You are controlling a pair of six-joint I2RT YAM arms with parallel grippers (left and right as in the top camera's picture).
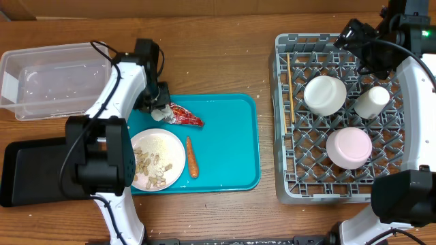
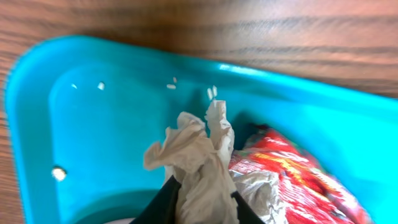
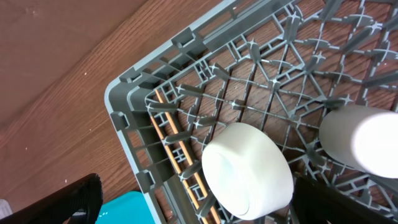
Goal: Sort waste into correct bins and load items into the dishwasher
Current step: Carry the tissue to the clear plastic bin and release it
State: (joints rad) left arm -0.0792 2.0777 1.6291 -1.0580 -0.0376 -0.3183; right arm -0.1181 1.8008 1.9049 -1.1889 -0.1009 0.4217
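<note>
I'm seeing the grey rack point(image 1: 281, 163) sitting on the surface at the right, with my right jaws hanging wide open and empty over its far edge. On the teal tray point(image 1: 228, 150), my left jaws are pinching the crumpled tissue point(image 2: 198, 158), just beside the red wrapper point(image 1: 185, 116).

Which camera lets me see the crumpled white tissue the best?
The left wrist camera. The tissue fills the middle, close up, pinched in the left hand over the teal tray. Overhead shows just a small white bit beside the red wrapper. The right wrist camera does not show it.
</note>
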